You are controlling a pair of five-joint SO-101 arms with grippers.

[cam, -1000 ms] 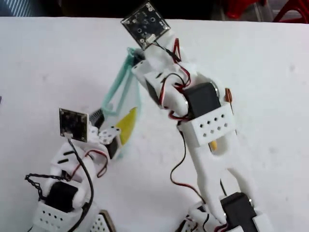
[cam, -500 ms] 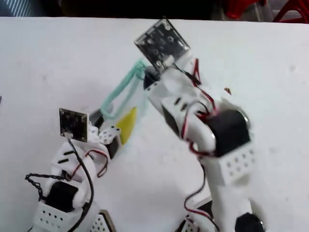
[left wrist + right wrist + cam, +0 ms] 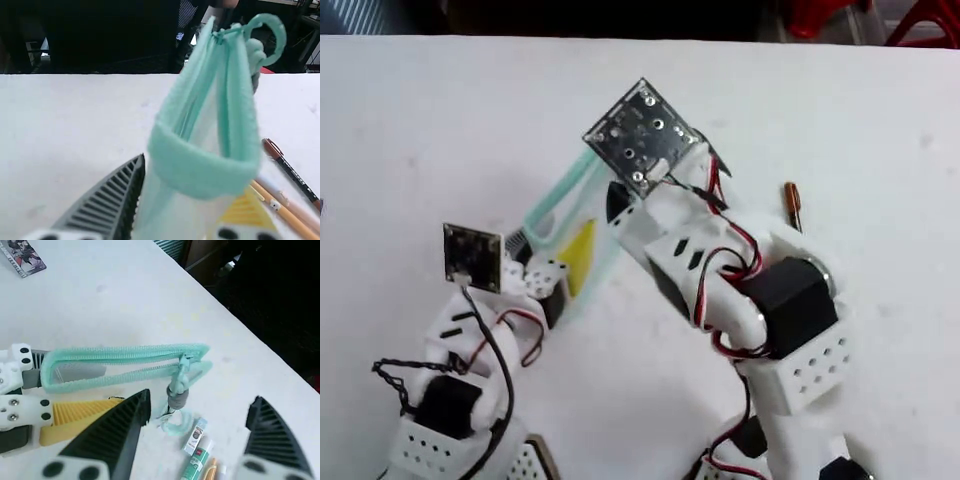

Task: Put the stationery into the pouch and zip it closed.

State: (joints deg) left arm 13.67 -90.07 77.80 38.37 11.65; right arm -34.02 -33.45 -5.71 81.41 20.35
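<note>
Left gripper [image 3: 175,220] clamps the pouch's [image 3: 565,225] seven-o'clock end, seemingly to brace it, as the right gripper [image 3: 200,400] hangs spread above the one-o'clock zip pull [image 3: 177,395].

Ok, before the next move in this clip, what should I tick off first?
1. Pouch mouth open: ok, zipper edges apart.
2. Left claw gripping the pouch's end: ok.
3. Right claw open and empty: ok.
4. All stationery inside: not ok; brown pen and pencils lie on the table.
5. Zipper pull free to grab: ok, near the right claw.
</note>
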